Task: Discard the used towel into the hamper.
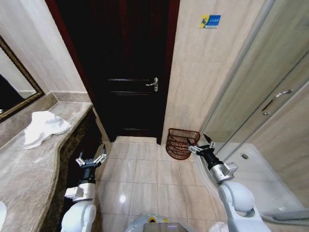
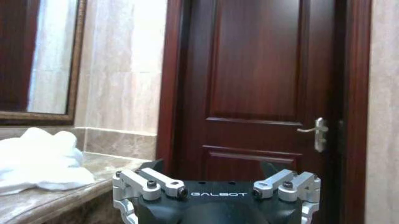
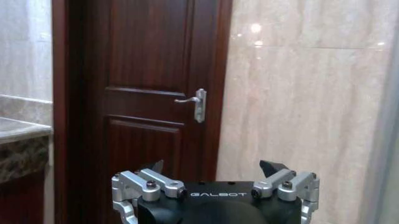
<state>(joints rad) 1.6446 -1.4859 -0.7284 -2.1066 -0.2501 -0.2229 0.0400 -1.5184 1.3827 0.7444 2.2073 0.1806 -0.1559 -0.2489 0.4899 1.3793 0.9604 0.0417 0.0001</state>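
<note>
A white towel [image 1: 43,127] lies crumpled on the marble desk [image 1: 29,169] at the robot's left, near the back wall and just below the framed mirror [image 1: 14,92]. In the left wrist view the towel [image 2: 40,161] sits on the desk edge [image 2: 56,198], cut off at the picture's border, so its full spread cannot be made out there.

The hamper [image 1: 182,143] stands on the tiled floor [image 1: 145,174] against the beige wall, just right of the dark wooden door [image 1: 130,72] and close to the glass shower screen [image 1: 251,87]. Its lower right part is hidden behind the right pincer, and its base is hard to make out.

The left pincer [image 1: 91,158] hangs low beside the desk front, fingers spread and holding nothing, well apart from the towel. From its own wrist camera the left pincer [image 2: 216,172] points toward the door [image 2: 262,84], with only the dark fingertips and metal knuckles showing above the black housing.

The right pincer [image 1: 202,144] is raised in front of the hamper's right side, fingers spread and empty; whether it touches the hamper cannot be told. In the right wrist view the right pincer [image 3: 216,170] faces the door handle [image 3: 194,103] and the wall.
</note>
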